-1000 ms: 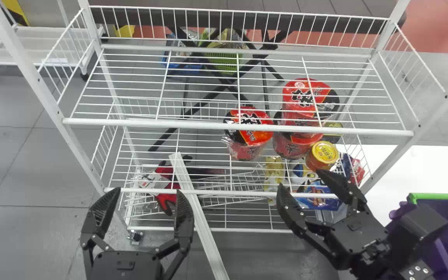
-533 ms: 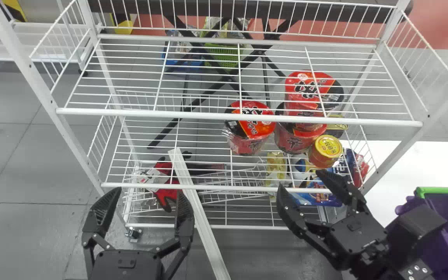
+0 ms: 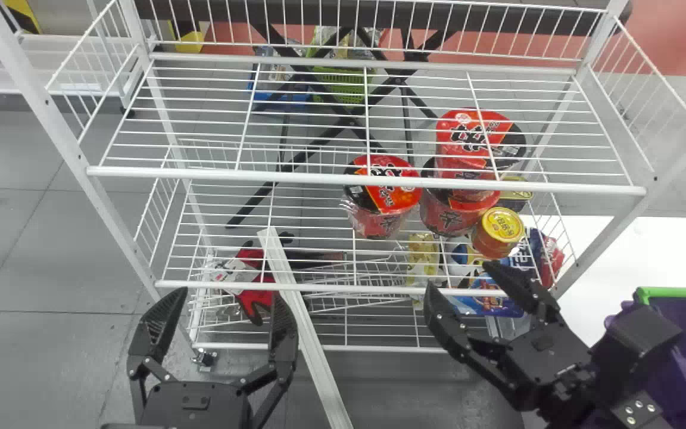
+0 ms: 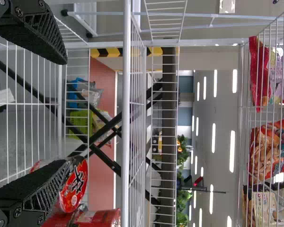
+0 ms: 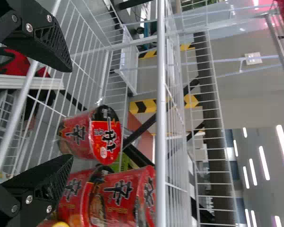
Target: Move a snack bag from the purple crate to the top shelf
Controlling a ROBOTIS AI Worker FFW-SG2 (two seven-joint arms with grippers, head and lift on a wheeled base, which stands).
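Note:
Low in the head view, left of centre, my left gripper (image 3: 228, 293) stands open before the white rack, empty between its fingers. My right gripper (image 3: 460, 275), also open and empty, is at the rack's right front, left of the purple crate (image 3: 682, 372). A sliver of the crate's contents shows at the right edge. In the left wrist view, snack bags (image 4: 270, 151) lie on a high wire shelf (image 4: 243, 90), beyond the open left gripper (image 4: 66, 112). The right wrist view has the right gripper (image 5: 70, 114) apart from the noodle cups (image 5: 92, 135).
Red noodle cups (image 3: 382, 199) and a yellow-lidded can (image 3: 498, 232) stand on a shelf below the rack's front bar (image 3: 295, 174). Lower down are red gloves (image 3: 253, 298) and blue packs (image 3: 486, 298). A pale rail (image 3: 304, 328) leans beside my left gripper.
In the head view the rack and crate have shifted upward, with the crate also slightly to the right. Both grippers keep nearly the same places there, still open.

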